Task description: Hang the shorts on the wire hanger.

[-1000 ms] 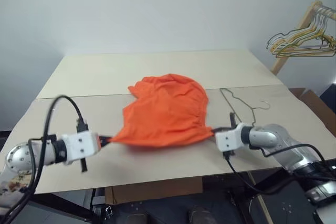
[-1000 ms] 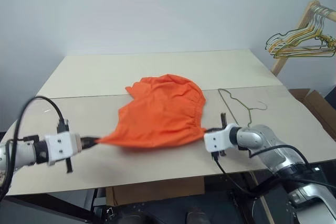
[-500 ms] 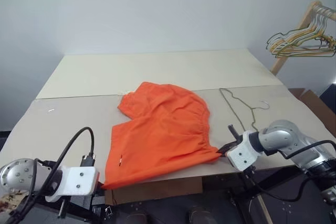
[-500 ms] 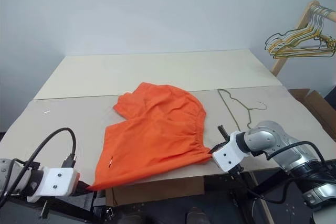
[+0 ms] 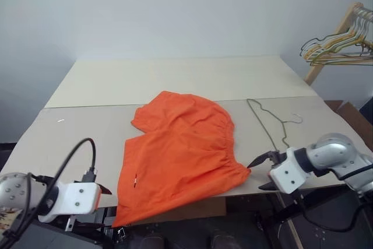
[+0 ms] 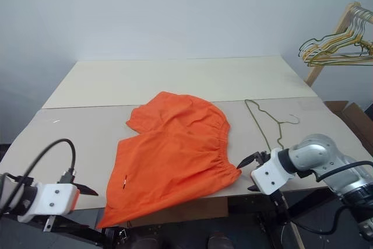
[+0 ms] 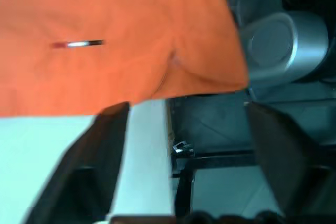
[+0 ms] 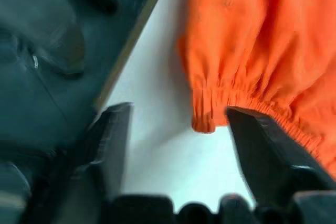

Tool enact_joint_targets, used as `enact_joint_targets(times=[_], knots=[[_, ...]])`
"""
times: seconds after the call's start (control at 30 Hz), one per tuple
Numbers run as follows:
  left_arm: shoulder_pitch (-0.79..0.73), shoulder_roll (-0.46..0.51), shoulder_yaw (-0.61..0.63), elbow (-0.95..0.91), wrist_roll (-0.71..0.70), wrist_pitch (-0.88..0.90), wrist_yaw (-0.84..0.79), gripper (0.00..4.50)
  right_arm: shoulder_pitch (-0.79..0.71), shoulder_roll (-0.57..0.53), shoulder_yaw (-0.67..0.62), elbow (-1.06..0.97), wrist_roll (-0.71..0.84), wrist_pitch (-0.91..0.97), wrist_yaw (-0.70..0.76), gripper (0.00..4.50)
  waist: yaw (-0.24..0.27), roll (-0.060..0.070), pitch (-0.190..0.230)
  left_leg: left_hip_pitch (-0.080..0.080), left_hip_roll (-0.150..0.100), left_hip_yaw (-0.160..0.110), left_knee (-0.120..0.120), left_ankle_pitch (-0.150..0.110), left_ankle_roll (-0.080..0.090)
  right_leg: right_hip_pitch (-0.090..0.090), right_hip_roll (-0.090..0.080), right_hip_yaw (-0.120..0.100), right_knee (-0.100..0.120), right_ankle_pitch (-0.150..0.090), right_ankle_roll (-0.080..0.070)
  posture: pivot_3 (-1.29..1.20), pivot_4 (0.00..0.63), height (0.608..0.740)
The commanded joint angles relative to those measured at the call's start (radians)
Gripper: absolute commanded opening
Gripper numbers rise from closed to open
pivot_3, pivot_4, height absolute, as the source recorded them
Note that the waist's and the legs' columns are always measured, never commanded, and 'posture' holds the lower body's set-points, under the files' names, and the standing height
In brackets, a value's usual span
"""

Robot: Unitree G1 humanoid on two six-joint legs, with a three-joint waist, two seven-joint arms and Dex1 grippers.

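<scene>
Both my grippers are released: left gripper and right gripper sit just off the near corners of the shorts, holding nothing. Shorts lie flat on the table, near-left corner drooping over the front edge. The wire hanger lies just beside them on my right.

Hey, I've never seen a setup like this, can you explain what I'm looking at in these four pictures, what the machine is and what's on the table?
This is a humanoid robot with two arms. Two pictures come from cameras in its head, looking down over a pale table. The other two come from cameras on its wrists, looking along each gripper's black fingers.

On the table lie orange shorts, one corner hanging over the near edge, and beside them a thin wire hanger. A bunch of other hangers hangs on a wooden rack behind.

The left gripper and right gripper are both open, holding nothing, each near a corner of the shorts.
</scene>
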Motion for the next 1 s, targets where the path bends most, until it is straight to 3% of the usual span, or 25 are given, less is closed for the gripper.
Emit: enact_joint_targets(times=[0.03,0.1,0.2,0.33,0.4,0.63,1.0], knots=[[-0.086,-0.045,0.049,-0.013,-0.120,0.004,0.012,4.50,-0.028,0.010,-0.127,-0.013,0.047,0.213,-0.102,4.48,0.000,0.000,0.000,0.000,0.000,0.000,0.000,0.000,0.000,0.000,0.000,0.000,0.000,0.000,0.000,0.01,0.000,0.740],[-0.142,-0.076,0.040,-0.024,-0.168,0.043,0.044,4.50,-0.038,0.030,-0.164,-0.013,0.037,0.342,-0.164,4.48,0.001,0.000,0.000,0.000,0.000,0.000,0.000,0.000,0.000,0.000,0.000,0.000,0.001,0.000,0.000,0.01,0.000,0.740],[-0.219,-0.115,-0.006,-0.043,-0.235,0.050,0.052,4.50,-0.094,0.104,-0.191,0.021,0.007,0.683,-0.313,4.48,-0.001,0.000,-0.001,0.000,0.000,0.000,0.000,0.000,0.000,-0.001,0.001,0.000,0.001,0.003,0.005,0.00,0.000,0.740],[-0.379,-0.201,-0.127,-0.043,-0.222,0.066,0.154,4.50,-0.207,0.267,-0.241,0.110,0.028,1.108,-0.518,4.48,0.000,0.000,-0.001,-0.002,-0.001,0.000,0.000,0.000,0.000,-0.001,0.001,0.000,0.001,0.004,0.005,-0.01,0.000,0.740],[-0.442,-0.234,-0.170,-0.040,-0.226,0.078,0.181,4.50,-0.259,0.332,-0.248,0.160,0.006,1.216,-0.595,4.48,-0.001,0.000,-0.001,-0.002,-0.001,-0.001,0.001,0.000,-0.001,-0.002,0.001,0.000,0.002,0.004,0.006,-0.01,0.000,0.740],[-0.618,-0.340,-0.249,-0.050,-0.371,0.179,0.227,4.50,-0.356,0.454,-0.229,0.386,-0.051,1.220,-0.721,4.48,-0.005,0.000,-0.001,-0.005,-0.003,-0.002,0.001,0.000,0.000,-0.002,0.000,0.001,0.000,0.006,0.009,-0.02,0.000,0.740],[-0.622,-0.330,-0.254,-0.052,-0.398,0.178,0.199,4.50,-0.415,0.497,-0.252,0.622,-0.028,1.192,-0.662,4.48,-0.037,0.000,-0.001,-0.004,-0.003,-0.003,0.001,0.000,0.000,-0.002,0.001,0.001,-0.001,0.006,0.009,-0.02,0.000,0.740]])
